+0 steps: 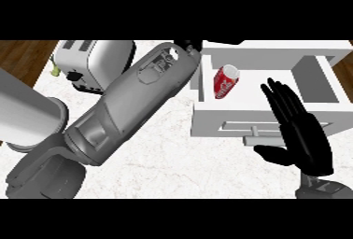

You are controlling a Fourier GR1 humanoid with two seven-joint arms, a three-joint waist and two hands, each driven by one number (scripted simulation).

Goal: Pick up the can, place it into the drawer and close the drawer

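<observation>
At upper left stands the toaster (93,58). Your left forearm crosses the desk (165,158) up to the left hand (187,45) at the drawer's far left corner, and you cannot tell whether that hand is open or closed. The can (226,80) lies inside the open drawer (221,122), its long axis nearly up-down, up-left of your right hand (310,140). That hand's fingers (286,102) are straight and hold nothing. It hovers by the handle (257,135), so it looks the nearer hand for pushing the drawer shut.

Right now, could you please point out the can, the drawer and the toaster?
can (225,83), head view, on its red side.
drawer (207,121), head view, on its white front panel.
toaster (103,58), head view, on its silver body.
</observation>
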